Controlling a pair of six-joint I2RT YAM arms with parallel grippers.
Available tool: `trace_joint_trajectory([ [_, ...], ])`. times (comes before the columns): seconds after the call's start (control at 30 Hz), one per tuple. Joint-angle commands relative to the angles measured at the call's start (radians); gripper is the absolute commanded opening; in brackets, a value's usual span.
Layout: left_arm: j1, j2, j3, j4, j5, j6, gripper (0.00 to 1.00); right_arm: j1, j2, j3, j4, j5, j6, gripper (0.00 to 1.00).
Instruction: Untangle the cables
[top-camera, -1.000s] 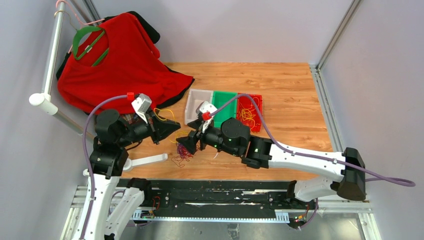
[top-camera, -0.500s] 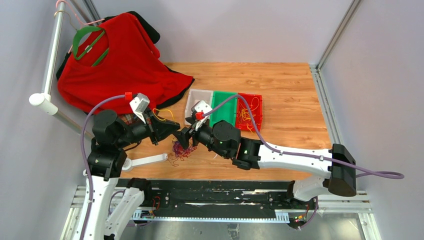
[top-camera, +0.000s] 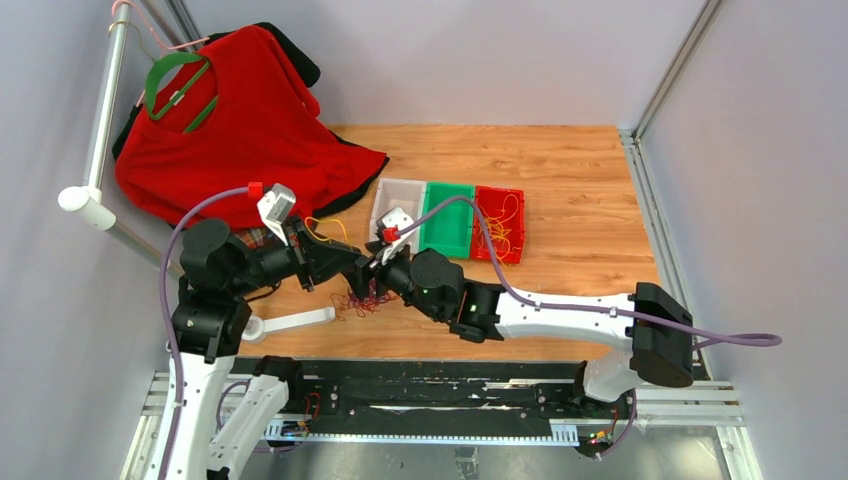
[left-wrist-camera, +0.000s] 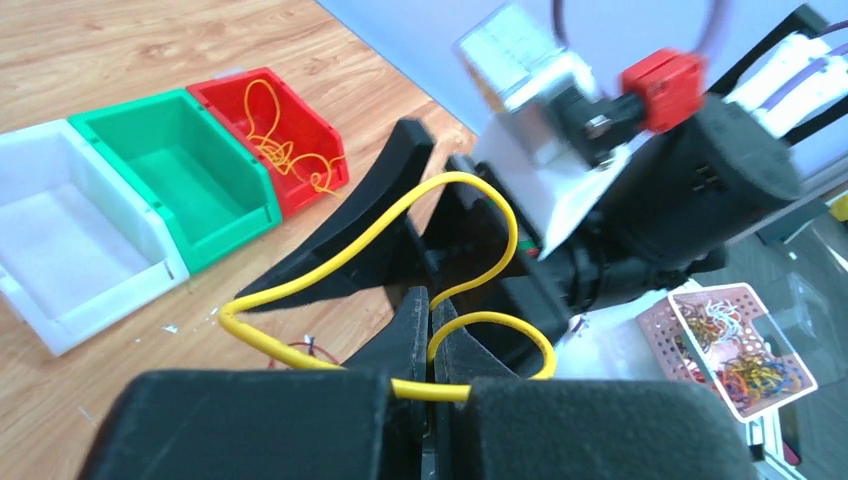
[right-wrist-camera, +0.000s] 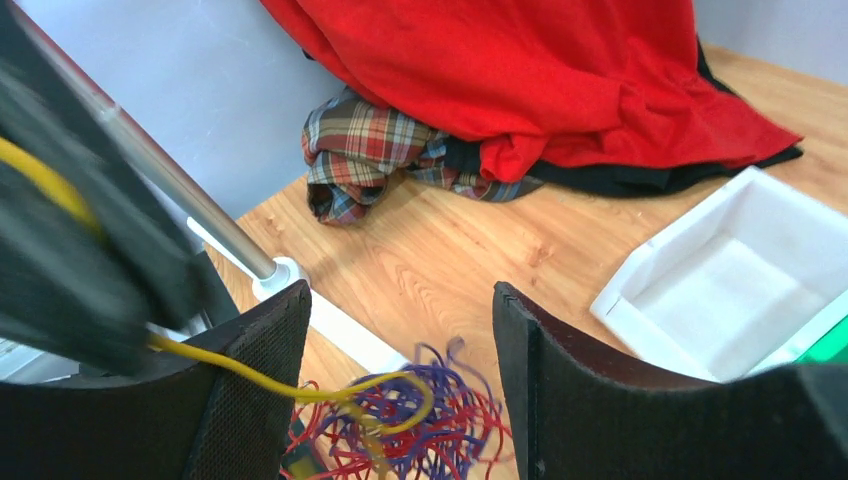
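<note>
Right now the two arms meet over the near left part of the bench (top-camera: 580, 180). The left gripper (left-wrist-camera: 428, 318) is pinched tight on a yellow cable (left-wrist-camera: 470, 185), which loops up out of its closed fingers and curls back down. From the right wrist view that same yellow strand runs away from the left gripper, slanting down to the rest of the cables (right-wrist-camera: 420, 435), a small knot of dark red and purple-black wires hanging above the wood. Its far end curls over the top of the knot.

The right gripper (right-wrist-camera: 400, 300) stands wide apart just above that knot, with nothing between its fingers. The yellow strand crosses in front of its left finger; I cannot tell whether it touches. Seen from above, the two grippers are nose to nose, with the knot just near of them.

Further right, three bins sit side by side: a white bin (top-camera: 395, 197), a green bin (top-camera: 450, 225) and a red bin (top-camera: 500, 225). Loose yellow-orange wires (left-wrist-camera: 290, 140) lie in the red one. At the far left a red shirt (top-camera: 240, 120) hangs on a green hanger (top-camera: 165, 75) and spreads onto the bench, with a plaid cloth (right-wrist-camera: 370, 150) bunched under its edge.
</note>
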Motion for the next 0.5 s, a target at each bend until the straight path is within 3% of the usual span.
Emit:
trace_joint_trajectory([
  [0.0, -0.006, 0.007, 0.087, 0.062, 0.058, -0.062, 0.01, -0.028, 0.015, -0.078, 0.027, -0.022, 0.095, 0.65],
  [0.13, -0.007, 0.028, 0.155, 0.063, 0.060, -0.064, 0.01, -0.044, 0.002, -0.162, 0.036, -0.026, 0.140, 0.59],
  [0.47, -0.006, 0.081, 0.288, 0.125, 0.049, -0.111, 0.01, -0.062, 0.003, -0.313, 0.046, -0.003, 0.202, 0.56],
])
